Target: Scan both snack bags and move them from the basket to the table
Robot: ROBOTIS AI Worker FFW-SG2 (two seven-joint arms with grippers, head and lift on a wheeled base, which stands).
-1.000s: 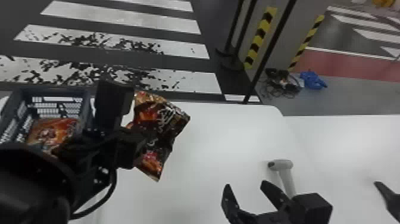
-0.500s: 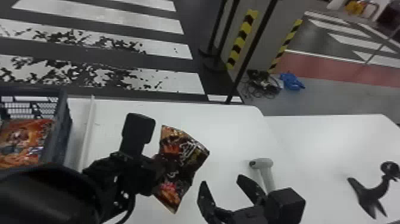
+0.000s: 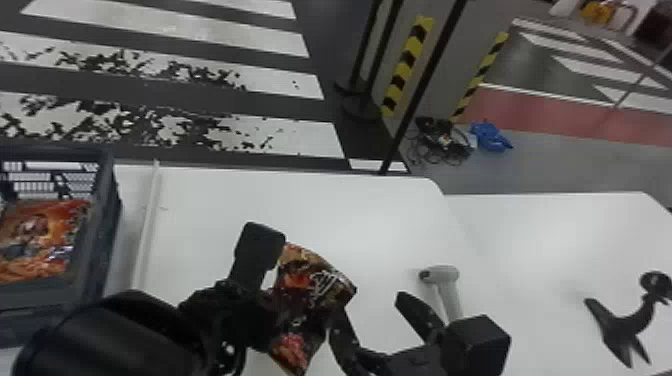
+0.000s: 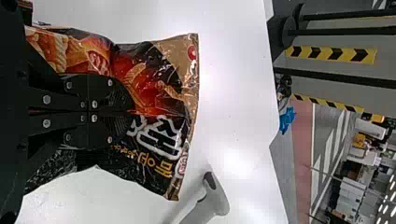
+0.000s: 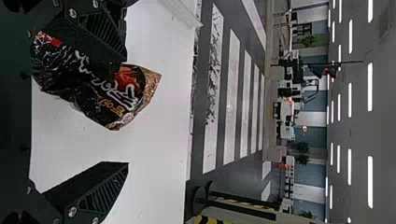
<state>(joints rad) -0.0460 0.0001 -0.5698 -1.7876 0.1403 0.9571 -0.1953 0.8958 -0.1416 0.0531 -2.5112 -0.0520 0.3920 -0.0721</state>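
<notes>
Orange snack bag [image 3: 40,240] in basket [image 3: 103,215], left of left claw [image 4: 125,112]. Left claw clamped on dark snack bag [image 3: 305,300], long axis seemingly along fingers, sealed end past tips. Right claw [image 3: 370,306] wide, bag just to its left; scanner [image 3: 446,276] farther right. Release onto table likely.

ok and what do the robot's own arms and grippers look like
Both are black. The left arm has a smooth, rounded shell. The left gripper has small silver screws on its fingers. The right gripper has silver screws too, with ribbed, tapering fingers and a boxy block behind them.
</notes>
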